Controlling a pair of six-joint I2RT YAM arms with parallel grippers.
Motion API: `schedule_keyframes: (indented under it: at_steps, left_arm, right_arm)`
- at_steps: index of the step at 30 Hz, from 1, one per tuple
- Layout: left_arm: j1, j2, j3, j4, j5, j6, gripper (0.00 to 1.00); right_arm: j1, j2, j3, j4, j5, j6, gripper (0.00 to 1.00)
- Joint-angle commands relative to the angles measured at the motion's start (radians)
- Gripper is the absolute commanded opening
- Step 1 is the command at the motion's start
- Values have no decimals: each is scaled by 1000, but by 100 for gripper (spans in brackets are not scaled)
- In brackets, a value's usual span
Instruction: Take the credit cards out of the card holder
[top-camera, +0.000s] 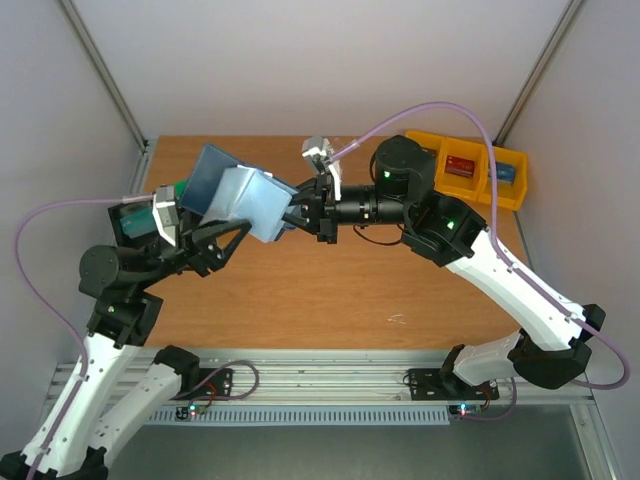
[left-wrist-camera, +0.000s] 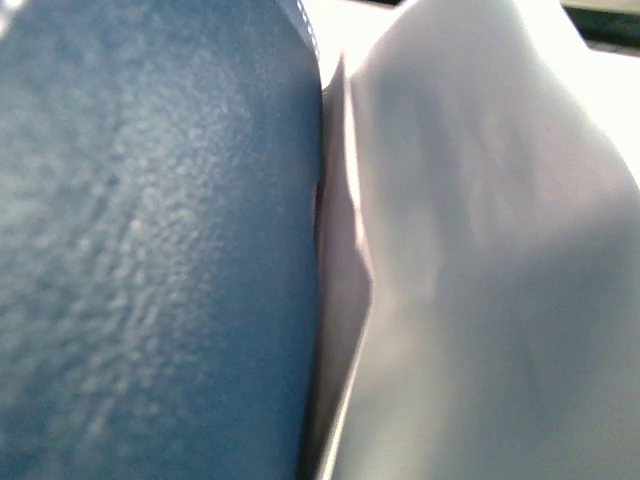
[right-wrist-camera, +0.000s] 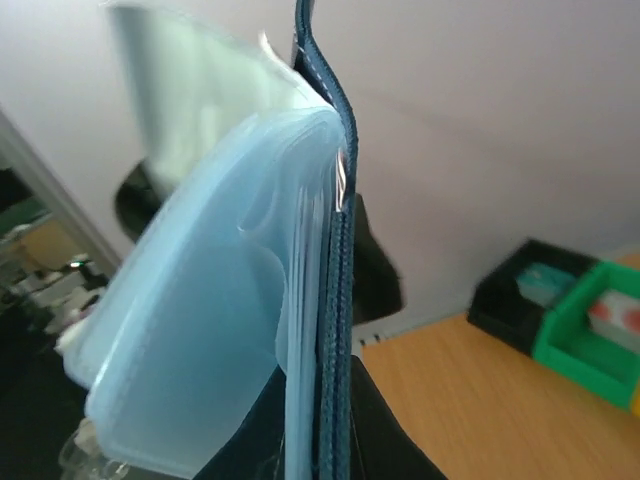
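The card holder (top-camera: 238, 196) hangs open in the air between both arms, navy outside and pale blue pocketed lining. My left gripper (top-camera: 222, 232) is opening at its lower left part; its fingers are hidden in the left wrist view, which is filled by the navy cover (left-wrist-camera: 150, 250) and the pale lining (left-wrist-camera: 490, 280). My right gripper (top-camera: 298, 212) is shut on the holder's right edge. In the right wrist view the holder's edge (right-wrist-camera: 338, 300) stands between my black fingers (right-wrist-camera: 385, 430). A thin pale sliver (right-wrist-camera: 341, 185) shows inside the fold; no credit card is plainly visible in it.
Two yellow bins (top-camera: 470, 150) stand at the back right, one holding a flat red item (top-camera: 460, 167), the other a blue item (top-camera: 503, 173). A green bin (right-wrist-camera: 590, 345) and a black bin (right-wrist-camera: 525, 290) stand at the back left, partly hidden behind the holder.
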Motion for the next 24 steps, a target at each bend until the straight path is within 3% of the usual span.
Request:
schedule_keyframes:
  at_steps: [1,7,10,13,19,24]
  left_arm:
    - [7,-55,-71,-186,-113,164,99]
    - [7,-127,-180,-496,-345,609,99]
    - [8,-134,-207,-617,-449,732,99]
    - [8,-127,-216,-662,-420,714,99]
    - [-4,-93,-228,-556,-256,529,99]
    - [-45,-29,-220,-504,-241,421,99]
  right_arm:
    - [7,-8,79,-278,205,-13,1]
    - [7,76,210,-979,999,152,1]
    - [7,222,299,-1357,1184,278,1]
    - [18,329,358,-1435,1183,299,1]
    - [65,369,397,-1229,956,252,1]
    - [149,447,468,-1141,804,218,1]
